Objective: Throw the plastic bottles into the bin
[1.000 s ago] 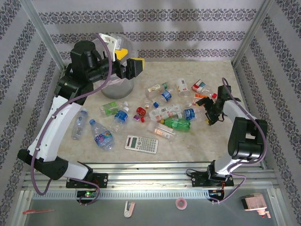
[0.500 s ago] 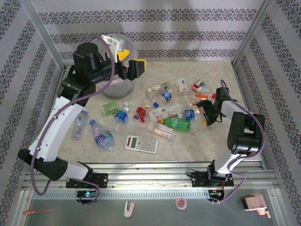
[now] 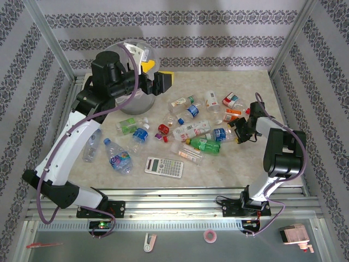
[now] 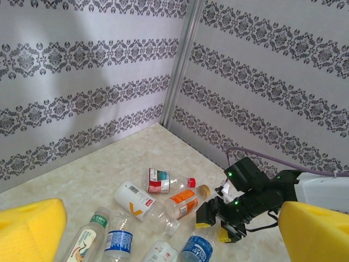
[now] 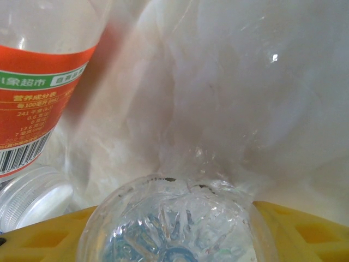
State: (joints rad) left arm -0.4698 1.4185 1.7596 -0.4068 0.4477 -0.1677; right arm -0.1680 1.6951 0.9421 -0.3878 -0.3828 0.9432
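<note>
Plastic bottles (image 3: 191,131) lie scattered on the table (image 3: 229,169) beyond the calculator (image 3: 163,166), most in a heap just past it and to its right, a few more to its left. The right hand (image 3: 240,134) sits low at the heap's edge, well to the right of the calculator and a little beyond it. The base of a clear blue-labelled bottle (image 5: 174,229) is lodged between its yellow pads (image 5: 305,229); whether the pads press on it cannot be told. An orange-labelled bottle (image 5: 38,98) and a white cap (image 5: 32,196) lie just past that base. The bin (image 3: 139,101) stands far beyond the calculator and to its left. The left hand (image 3: 157,76) hangs raised at the bin's right side, fingers spread wide, holding nothing, well apart from every bottle.
</note>
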